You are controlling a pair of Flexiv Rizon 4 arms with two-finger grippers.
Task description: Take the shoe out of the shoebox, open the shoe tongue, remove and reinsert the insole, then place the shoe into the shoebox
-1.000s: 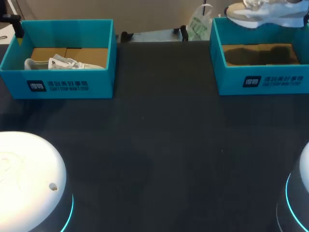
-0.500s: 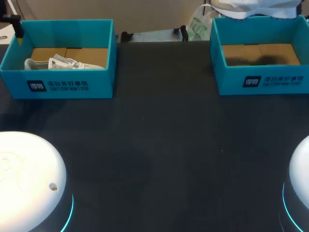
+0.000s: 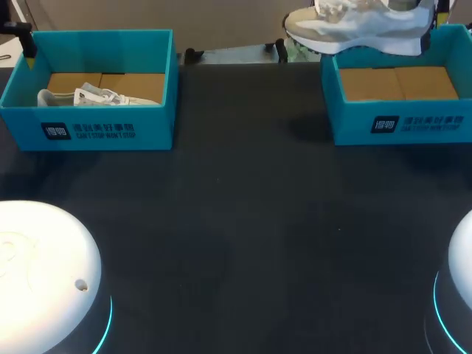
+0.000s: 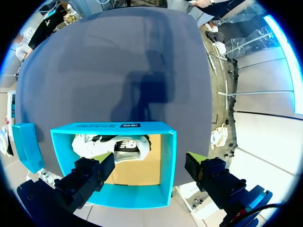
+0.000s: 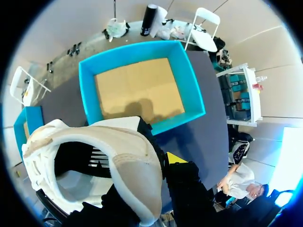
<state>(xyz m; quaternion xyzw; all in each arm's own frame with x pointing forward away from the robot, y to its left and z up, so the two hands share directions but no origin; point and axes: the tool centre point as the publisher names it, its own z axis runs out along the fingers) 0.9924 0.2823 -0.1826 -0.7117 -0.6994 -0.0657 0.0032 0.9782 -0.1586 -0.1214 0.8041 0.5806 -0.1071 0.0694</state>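
Dark table (image 3: 243,206) | right hand (image 5: 151,163) pinching shoe (image 3: 354,29) (aloft near right shoebox (image 3: 398,125)) | left hand (image 4: 149,163) spread over left shoebox (image 4: 132,196)

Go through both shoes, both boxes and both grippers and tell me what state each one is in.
lifted shoe: out of its box, held in the air, sole down.
right shoebox: open, empty.
other shoe: lying inside the left shoebox.
left shoebox: open, shoe inside.
right gripper: jaws shut on the lifted shoe.
left gripper: jaws open, empty, above the left shoebox.
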